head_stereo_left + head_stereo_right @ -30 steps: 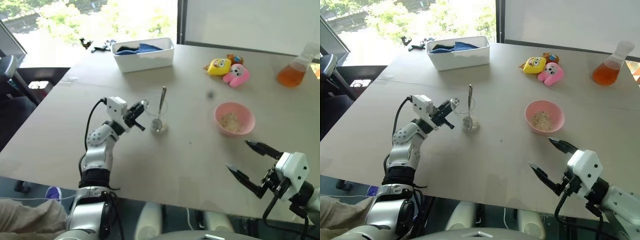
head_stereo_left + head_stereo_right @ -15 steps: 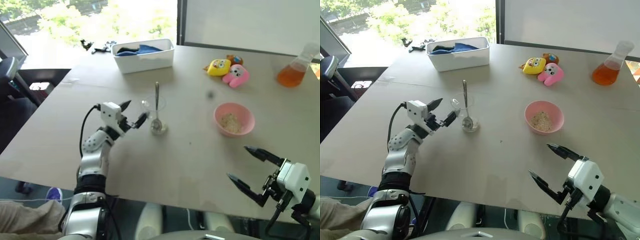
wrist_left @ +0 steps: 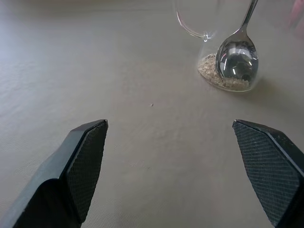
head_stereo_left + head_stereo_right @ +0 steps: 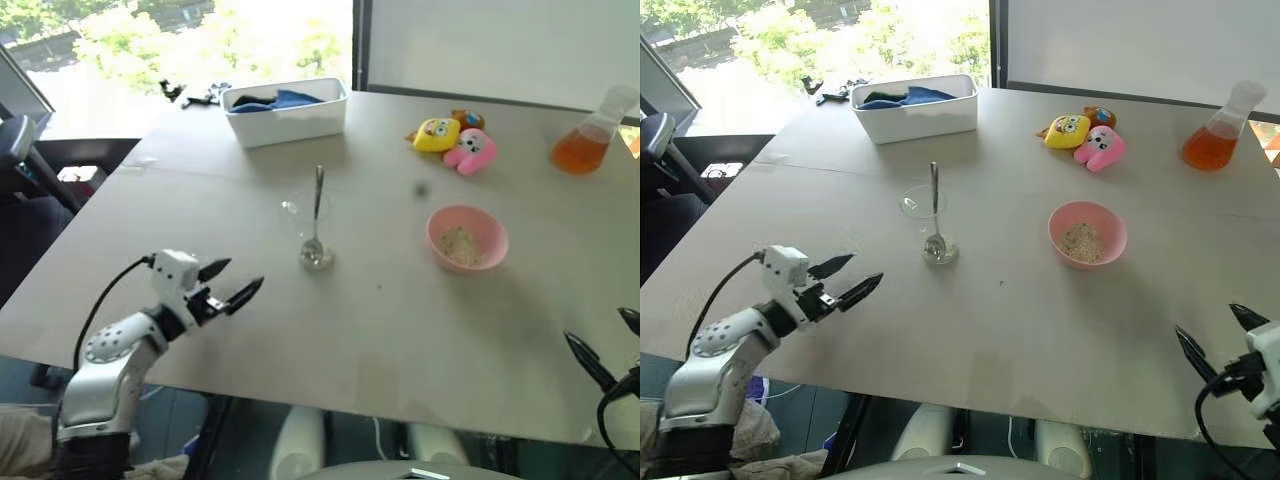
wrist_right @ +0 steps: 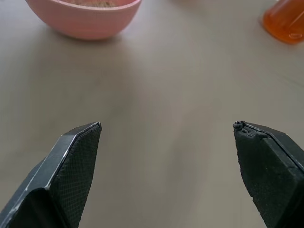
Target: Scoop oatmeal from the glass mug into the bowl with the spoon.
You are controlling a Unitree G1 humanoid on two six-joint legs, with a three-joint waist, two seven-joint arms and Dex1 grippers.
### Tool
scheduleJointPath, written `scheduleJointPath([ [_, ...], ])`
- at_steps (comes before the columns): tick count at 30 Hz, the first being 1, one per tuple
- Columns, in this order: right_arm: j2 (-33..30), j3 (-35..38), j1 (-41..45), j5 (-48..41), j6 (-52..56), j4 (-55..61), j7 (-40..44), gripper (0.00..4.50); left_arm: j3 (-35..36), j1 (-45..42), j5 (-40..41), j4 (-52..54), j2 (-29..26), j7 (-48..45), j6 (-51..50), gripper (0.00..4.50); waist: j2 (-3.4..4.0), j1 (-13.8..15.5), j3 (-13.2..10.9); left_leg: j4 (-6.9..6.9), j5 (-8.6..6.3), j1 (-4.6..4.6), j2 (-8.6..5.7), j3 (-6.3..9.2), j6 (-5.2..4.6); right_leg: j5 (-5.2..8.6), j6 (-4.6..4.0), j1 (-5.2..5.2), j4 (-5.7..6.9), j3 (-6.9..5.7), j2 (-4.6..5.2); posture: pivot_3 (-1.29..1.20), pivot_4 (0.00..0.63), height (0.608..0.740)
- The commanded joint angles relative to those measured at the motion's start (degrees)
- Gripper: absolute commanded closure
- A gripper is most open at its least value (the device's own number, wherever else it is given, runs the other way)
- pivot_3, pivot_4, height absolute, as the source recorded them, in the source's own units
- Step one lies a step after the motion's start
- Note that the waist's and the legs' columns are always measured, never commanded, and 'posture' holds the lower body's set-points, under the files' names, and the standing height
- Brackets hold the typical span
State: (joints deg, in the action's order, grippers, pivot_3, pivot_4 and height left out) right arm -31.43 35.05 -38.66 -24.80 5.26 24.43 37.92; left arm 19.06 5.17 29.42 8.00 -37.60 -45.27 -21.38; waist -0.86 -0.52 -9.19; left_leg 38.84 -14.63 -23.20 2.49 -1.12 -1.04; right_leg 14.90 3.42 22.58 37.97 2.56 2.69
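A broad beige table [image 4: 1020, 330] fills the scene, smooth and matte, with a faint seam running across its far part. Beyond its far edge a bright window looks onto trees, with a dark frame beside a pale wall panel. No writing can be read.

The mug [image 4: 930, 228] stands near the table's middle with the spoon [image 4: 934, 215] upright inside, bowl down among oatmeal [image 3: 216, 78] at the bottom. The bowl [image 4: 1087, 233] sits to its right, well apart, holding more oatmeal.

Farther back are a white tub [image 4: 914, 104] with blue cloth, plush toys [image 4: 1085, 137] and a flask [image 4: 1217, 128] of orange liquid.

The left gripper [image 4: 845, 280] is spread wide and empty, near the table's front-left edge, apart from the mug. The right gripper [image 4: 1215, 340] at the front-right edge is also spread wide, holding nothing.
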Motion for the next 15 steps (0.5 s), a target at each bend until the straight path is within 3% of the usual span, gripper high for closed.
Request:
scheduleJointPath([
  [1, -1.87, 3.46, 1.48, -1.13, 1.24, -0.59, 0.46, 0.0, 4.62, 1.11, 3.21, 2.48, -2.24, -1.19, -2.58, 0.08, 0.0, -0.05, 0.0, -0.1, 0.0, 0.13, -0.01, -0.06, 0.0, 0.01, 0.0, -0.02, -0.01, 0.13, 0.02, 0.0, 0.15, 0.74],
  [4, -3.43, 3.6, 3.92, -1.38, 2.41, -1.95, 0.8, 0.0, 5.55, 2.18, 5.34, 4.96, -2.76, -2.1, -4.38, 0.08, -0.02, -0.13, -0.01, -0.17, 0.0, 0.28, -0.03, -0.22, -0.01, 0.01, 0.02, -0.03, -0.02, 0.3, 0.04, 0.0, 0.15, 0.74],
  [9, -8.17, 2.21, 4.06, -1.86, 0.95, -4.39, 10.2, 0.0, 4.09, 8.24, 6.26, 11.35, -5.08, -7.14, -6.03, 0.08, -0.07, -0.14, 0.0, -0.43, 0.0, 0.33, -0.11, -0.31, -0.01, 0.02, 0.01, 0.02, -0.12, 0.41, 0.03, 0.0, 0.15, 0.74],
  [15, -12.52, 4.21, 6.89, -4.22, 1.38, -8.69, 16.94, 0.0, 5.21, 9.49, 7.31, 14.0, -6.01, -7.57, -7.36, 0.08, -0.07, 0.11, -0.01, -0.6, -0.01, 0.34, -0.17, -0.27, 0.0, 0.09, -0.09, 0.03, -0.18, 0.3, -0.02, 0.0, 0.15, 0.74],
])
